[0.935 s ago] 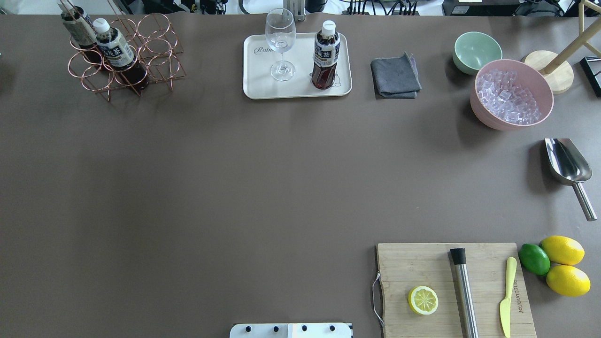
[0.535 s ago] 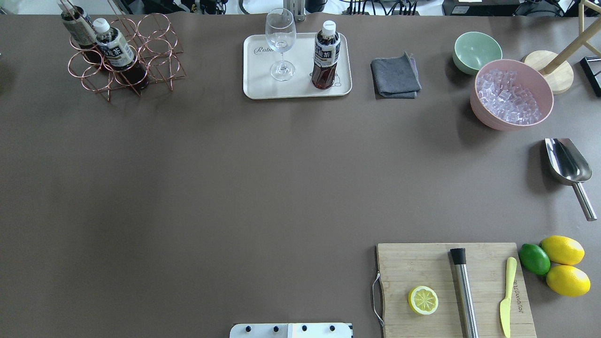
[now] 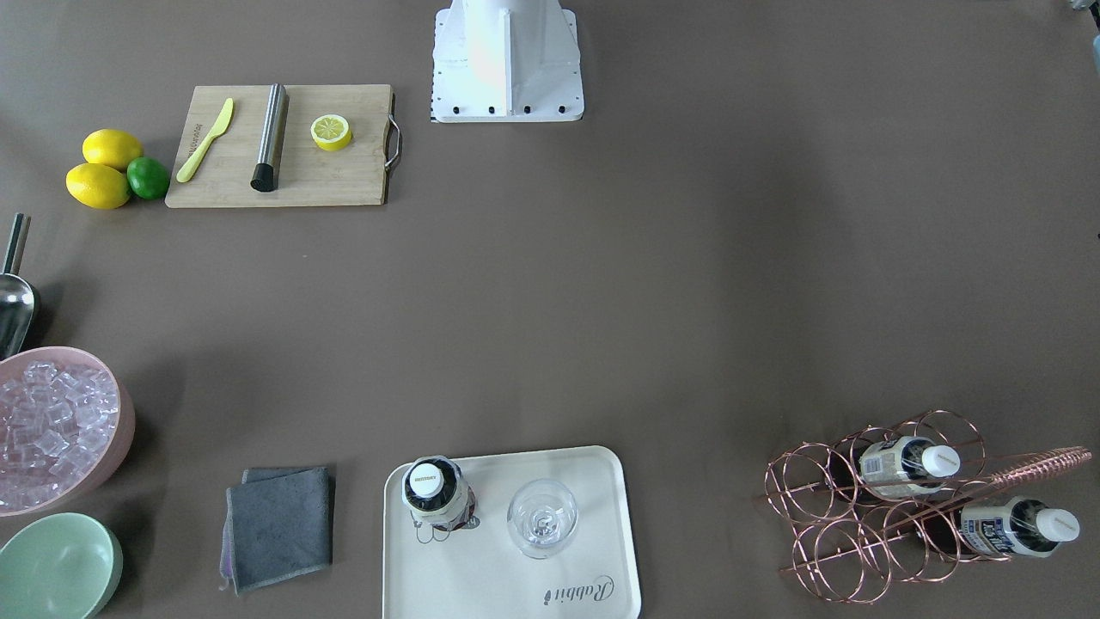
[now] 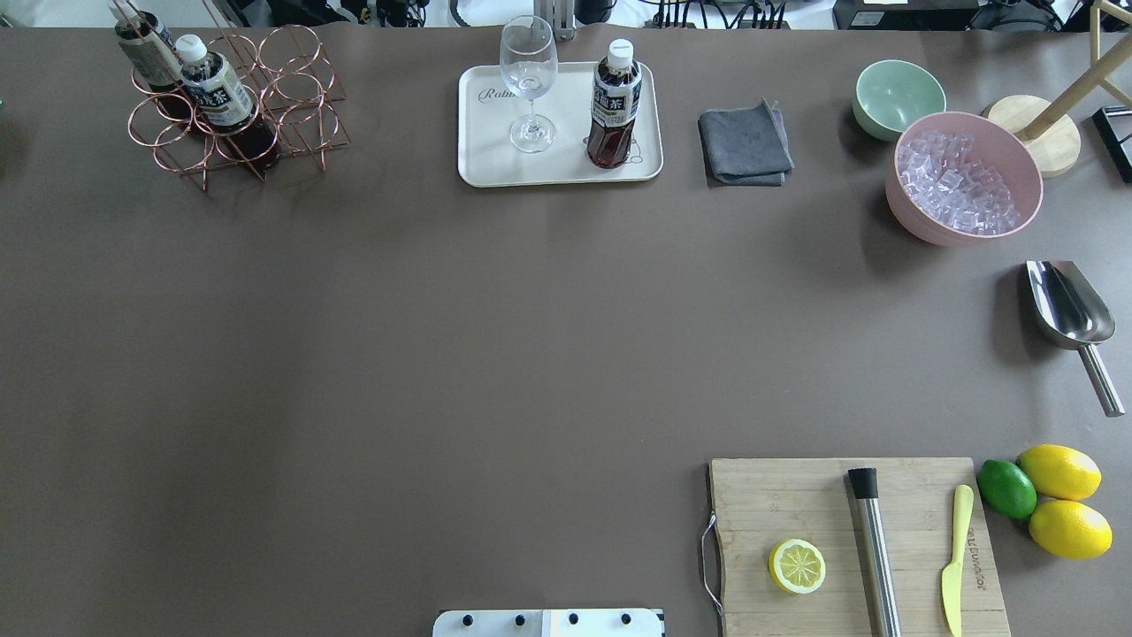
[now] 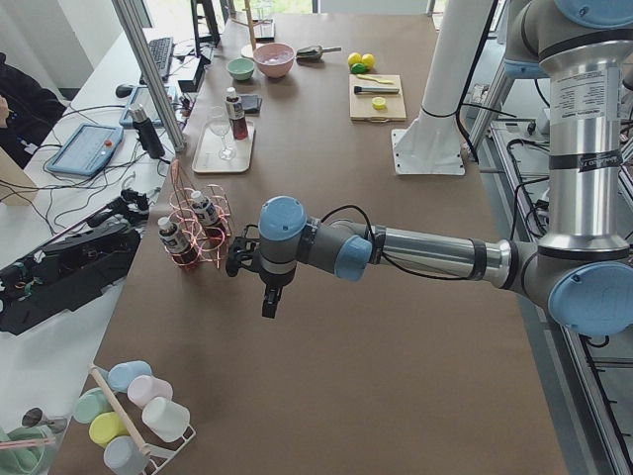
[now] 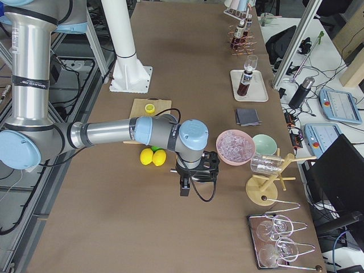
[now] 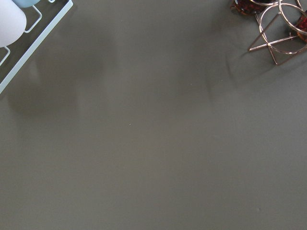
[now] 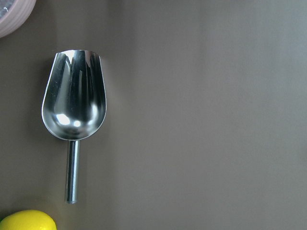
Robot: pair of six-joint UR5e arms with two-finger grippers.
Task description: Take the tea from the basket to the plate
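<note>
One tea bottle [image 4: 615, 106] stands upright on the cream plate [image 4: 495, 164], next to a wine glass [image 4: 529, 84]; the front view shows them too, bottle [image 3: 436, 494] on plate [image 3: 507, 593]. Two more tea bottles [image 4: 217, 93] [image 4: 146, 49] lean in the copper wire basket [image 4: 296, 88] at the far left. My left gripper [image 5: 269, 297] shows only in the left side view, high over the table near the basket [image 5: 203, 233]. My right gripper [image 6: 185, 186] shows only in the right side view, near the pink bowl. I cannot tell whether either is open or shut.
A grey cloth [image 4: 745, 143], a mint bowl [image 4: 898, 95] and a pink bowl of ice [image 4: 964, 177] sit right of the plate. A steel scoop [image 4: 1070, 314] lies at the right edge. A cutting board [image 4: 796, 495] carries a lemon half, a steel rod and a knife.
</note>
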